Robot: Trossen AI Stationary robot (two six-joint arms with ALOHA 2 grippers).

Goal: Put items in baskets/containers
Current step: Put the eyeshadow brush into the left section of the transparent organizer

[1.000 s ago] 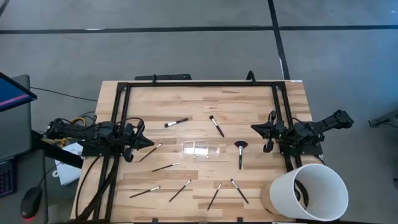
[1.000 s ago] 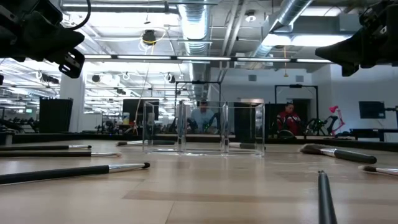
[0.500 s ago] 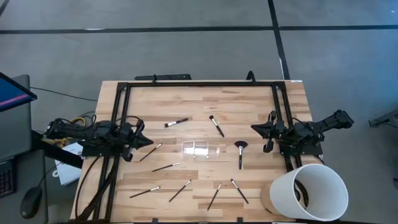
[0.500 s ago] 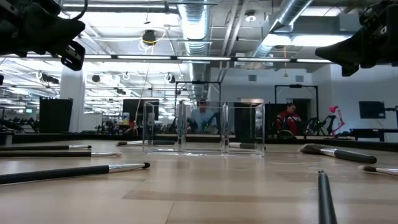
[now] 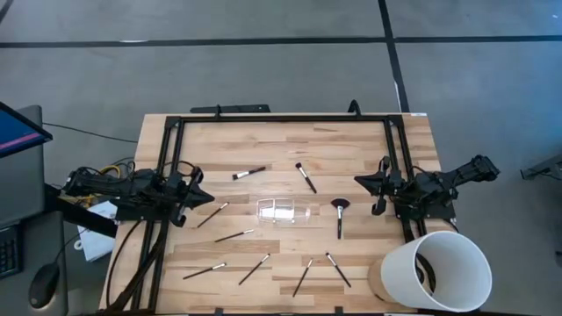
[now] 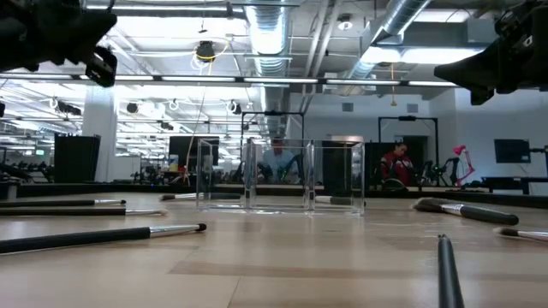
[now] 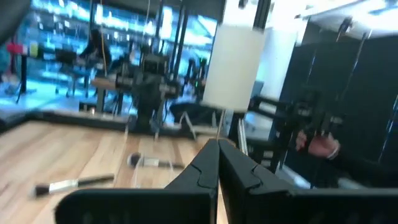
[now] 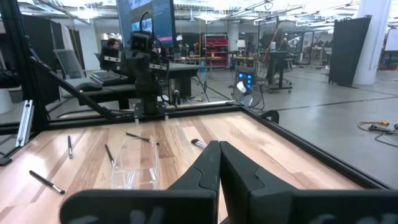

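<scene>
Nothing is in the tray [image 5: 282, 211] yet; the brushes [image 5: 234, 235] lie scattered on the table [image 5: 263, 145] around it. Left gripper [image 5: 207, 201] and right gripper [image 5: 359, 181] hover at opposite table edges, jaws closed and empty. A brush [image 5: 213, 214] lies just ahead of the left jaws; they must open and descend over it.

A light wooden table [image 5: 281, 145] with a black frame [image 5: 281, 118] on its top stands on a grey floor [image 5: 263, 61]. A large white bucket [image 5: 435, 268] lies at the table's corner, its open mouth turned up. Beside the table there is a monitor [image 5: 18, 132], a computer mouse [image 5: 42, 285] and some cables [image 5: 110, 168]. Behind the table, the low view shows a big hall with ceiling pipes [image 6: 274, 34] and a person in red [image 6: 396, 167].
</scene>
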